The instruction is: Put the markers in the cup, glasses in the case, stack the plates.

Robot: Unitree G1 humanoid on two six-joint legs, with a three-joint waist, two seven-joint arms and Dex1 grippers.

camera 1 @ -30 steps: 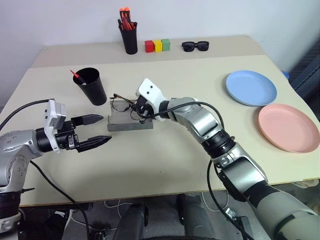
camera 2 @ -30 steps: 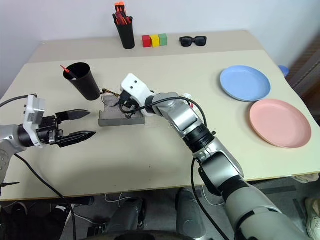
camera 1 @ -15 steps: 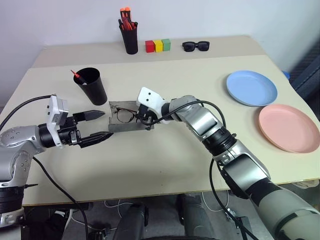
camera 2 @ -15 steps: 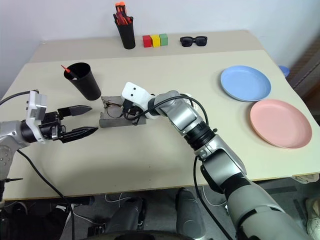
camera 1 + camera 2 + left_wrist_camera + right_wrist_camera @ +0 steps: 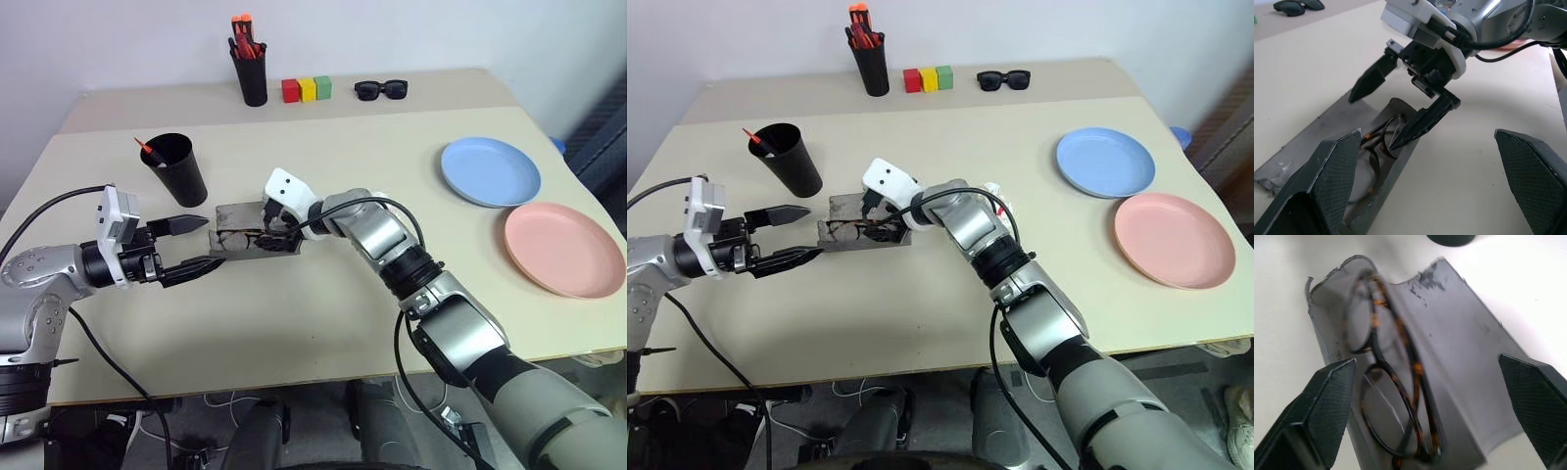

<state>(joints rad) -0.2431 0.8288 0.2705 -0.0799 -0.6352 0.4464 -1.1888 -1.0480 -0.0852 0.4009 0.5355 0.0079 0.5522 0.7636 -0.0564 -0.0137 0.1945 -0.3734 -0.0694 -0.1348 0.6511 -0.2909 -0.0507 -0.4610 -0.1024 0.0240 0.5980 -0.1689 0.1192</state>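
The grey case (image 5: 279,241) lies open on the table, and the tortoiseshell glasses (image 5: 1396,382) lie inside it. My right gripper (image 5: 1373,121) hovers just over the case, open, with the glasses below its fingertips and free of them. At the case's left end my left gripper (image 5: 201,245) stands open and level, holding nothing. The wide black cup (image 5: 178,170) stands behind it with a marker's red end (image 5: 145,146) sticking out. The light blue plate (image 5: 490,171) and the pink plate (image 5: 563,250) lie side by side at the right.
Along the back stand a narrow black cup of orange-topped pens (image 5: 252,70), three coloured blocks (image 5: 309,90) and black sunglasses (image 5: 382,90). A cable loops over my right forearm (image 5: 392,211). The table's front edge runs close below my arms.
My right gripper lowered the glasses into the case and opened, letting them go. The left arm has stayed where it was.
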